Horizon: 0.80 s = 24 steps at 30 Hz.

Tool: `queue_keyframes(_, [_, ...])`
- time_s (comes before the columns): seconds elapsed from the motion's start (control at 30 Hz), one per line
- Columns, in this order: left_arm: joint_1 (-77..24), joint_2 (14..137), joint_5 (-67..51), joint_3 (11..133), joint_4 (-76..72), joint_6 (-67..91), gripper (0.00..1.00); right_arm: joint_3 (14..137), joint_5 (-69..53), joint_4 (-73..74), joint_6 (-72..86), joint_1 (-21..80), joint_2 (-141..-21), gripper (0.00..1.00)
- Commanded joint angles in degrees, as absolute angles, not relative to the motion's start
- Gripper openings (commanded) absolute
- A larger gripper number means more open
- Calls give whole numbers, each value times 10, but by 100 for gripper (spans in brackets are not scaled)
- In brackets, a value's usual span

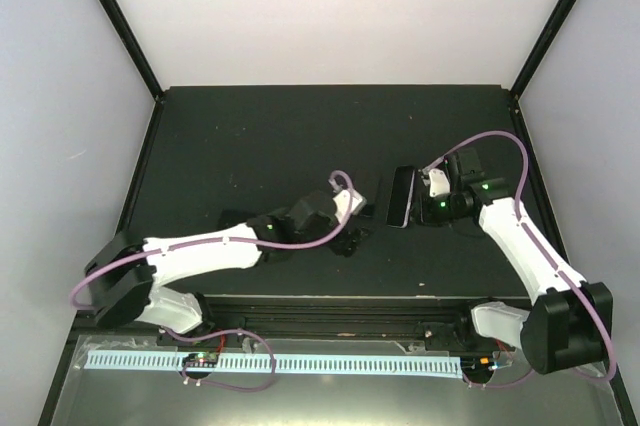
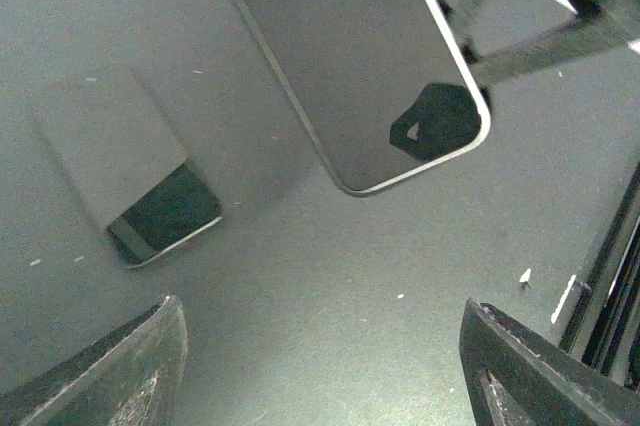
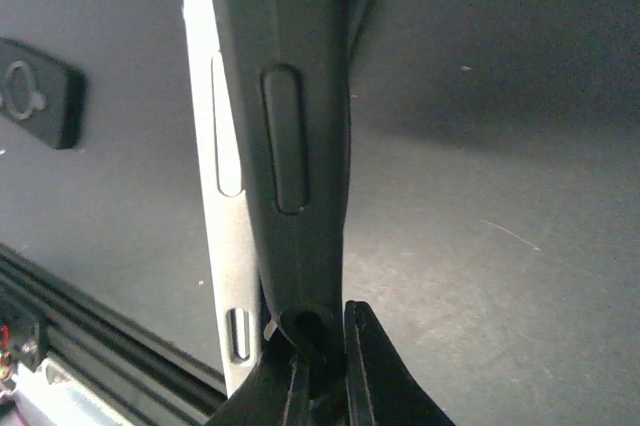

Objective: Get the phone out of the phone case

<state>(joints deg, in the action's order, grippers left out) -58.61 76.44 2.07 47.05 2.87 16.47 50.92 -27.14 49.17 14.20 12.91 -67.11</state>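
Note:
The phone [image 1: 400, 196] lies at mid-table, dark with a silver edge. In the right wrist view its silver side [image 3: 226, 146] shows beside the black case [image 3: 300, 126], whose wall stands a little off the phone's edge. My right gripper [image 3: 325, 351] is shut on the case's rim at the phone's right side [image 1: 425, 208]. My left gripper [image 1: 362, 210] is open and empty just left of the phone. In the left wrist view the phone's corner [image 2: 360, 56] lies ahead of the spread fingertips [image 2: 150, 346], not touching them.
A small black piece with a ring mark [image 3: 32, 93] lies on the table left of the phone, and it also shows in the right wrist view. The black rail [image 1: 330, 306] runs along the table's near edge.

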Motion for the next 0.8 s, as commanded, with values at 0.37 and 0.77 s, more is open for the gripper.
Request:
queue_keyframes(0.37, [-658,1014,146,633,-110,62,82,539,-215,495,186,78,-784,1])
queue_keyframes(0.77, [-658,1088,135,669,-151,19,80,548,-173,493,214,76,-823,1])
